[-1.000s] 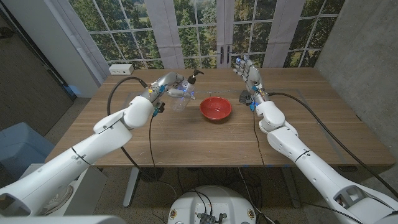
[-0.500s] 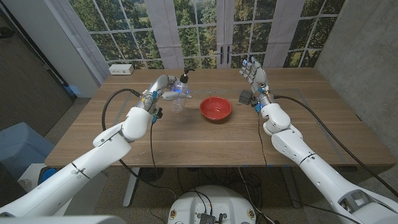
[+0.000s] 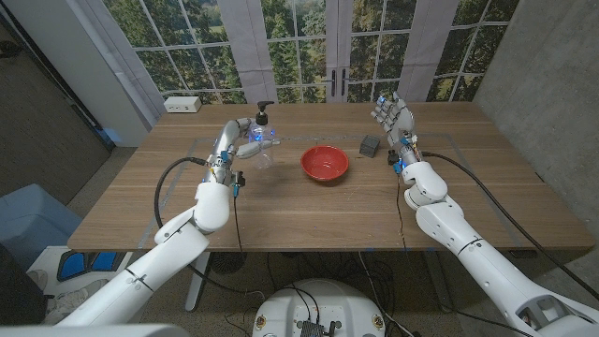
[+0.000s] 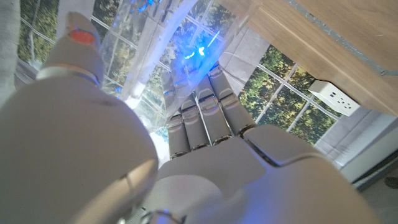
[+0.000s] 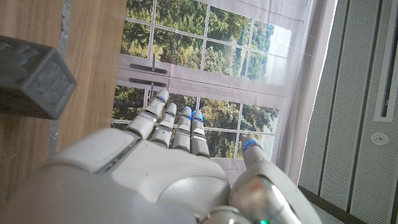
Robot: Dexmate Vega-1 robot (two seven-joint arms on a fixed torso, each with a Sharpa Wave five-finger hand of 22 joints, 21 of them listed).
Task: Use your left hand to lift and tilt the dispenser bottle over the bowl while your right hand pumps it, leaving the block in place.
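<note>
**Bottle gripped, pumping not yet begun**

Above the table [image 3: 309,211], the left robot hand [image 3: 245,136] is gripping the clear dispenser bottle [image 3: 263,140], upright beside the red bowl [image 3: 325,163], not over it. Tilting and pumping are waiting. The right robot hand [image 3: 393,117] is hovering empty, fingers spread, just beside the dark block [image 3: 371,145], well apart from the pump.

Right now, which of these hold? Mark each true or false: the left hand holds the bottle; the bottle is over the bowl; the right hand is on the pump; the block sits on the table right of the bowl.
1. The left hand holds the bottle. True.
2. The bottle is over the bowl. False: it is upright, to the bowl's left.
3. The right hand is on the pump. False: it is open, near the block.
4. The block sits on the table, right of the bowl. True.
</note>
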